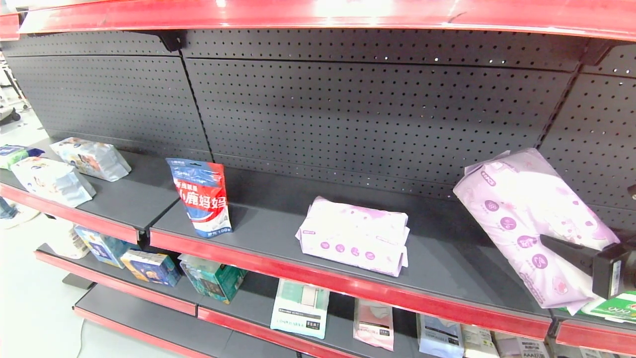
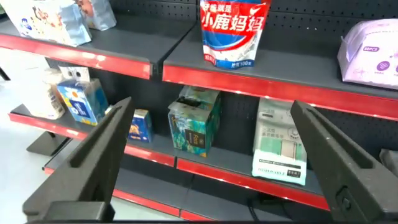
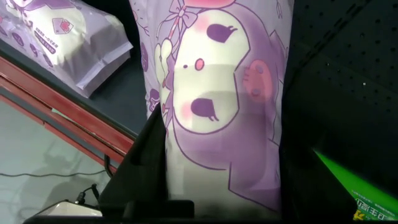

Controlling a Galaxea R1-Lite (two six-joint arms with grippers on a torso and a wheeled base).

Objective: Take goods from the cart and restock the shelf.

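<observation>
A purple-printed soft pack (image 1: 521, 214) stands tilted over the right end of the middle shelf board (image 1: 447, 258), and my right gripper (image 1: 561, 247) is shut on its lower part. Up close, the same pack (image 3: 217, 106) runs between the right gripper's (image 3: 217, 180) dark fingers (image 3: 143, 168). A second, matching purple pack (image 1: 354, 234) lies flat on the board to its left, also seen as the lying pack (image 3: 62, 43). My left gripper (image 2: 211, 155) hangs open and empty in front of the lower shelves, below a standing blue-and-red pouch (image 2: 231, 31).
The blue-and-red pouch (image 1: 201, 196) stands at the board's left end. White pouches (image 1: 91, 158) lie in the left bay. A green pack (image 1: 613, 306) sits just right of the held pack. Boxes and bags (image 1: 300, 307) fill the lower shelves. Black pegboard (image 1: 348, 109) backs the shelf.
</observation>
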